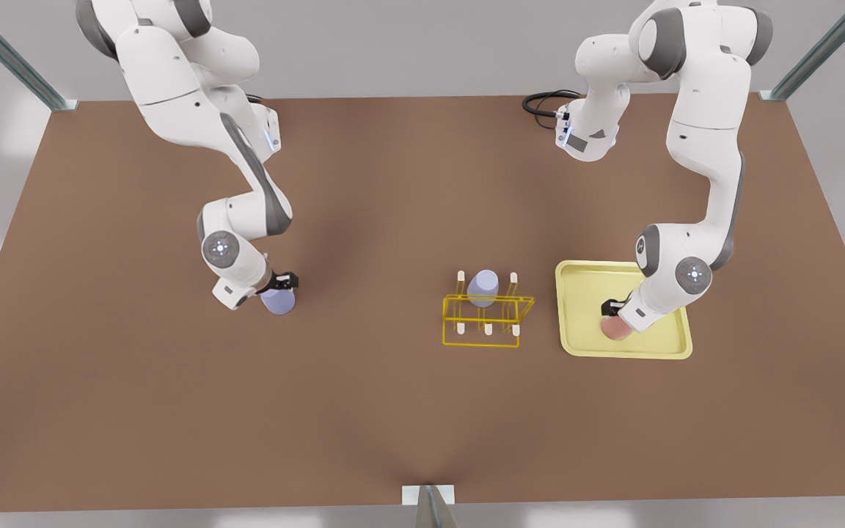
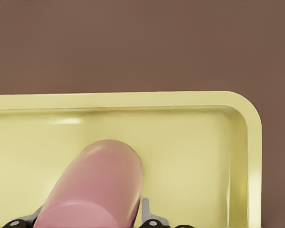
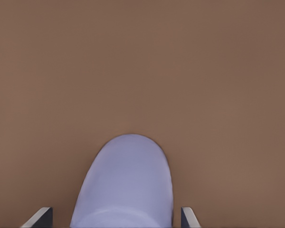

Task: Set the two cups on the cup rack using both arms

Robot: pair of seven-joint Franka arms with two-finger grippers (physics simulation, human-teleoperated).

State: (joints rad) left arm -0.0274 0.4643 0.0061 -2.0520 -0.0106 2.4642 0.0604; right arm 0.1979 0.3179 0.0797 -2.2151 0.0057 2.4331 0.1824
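The pink cup point(image 1: 615, 328) point(image 2: 97, 185) lies in the pale yellow tray point(image 1: 584, 345), and my left gripper point(image 1: 617, 312) point(image 2: 88, 221), on the front view's right, is shut on it. The lavender cup point(image 1: 278, 301) point(image 3: 126, 183) is on the table at the front view's left. My right gripper point(image 1: 283, 287) point(image 3: 116, 218) straddles it, open, with a narrow gap at each fingertip point(image 3: 42, 217). The yellow wire cup rack point(image 1: 485, 317) stands mid-table with another lavender cup point(image 1: 483, 288) upended on a peg.
The tray's raised rim point(image 2: 249, 142) surrounds the pink cup. Just beside the tray, toward the front view's left, stands the rack. Brown table point(image 1: 173, 411) spreads wide between the rack and the right gripper. A black cable point(image 1: 543, 103) loops at the back.
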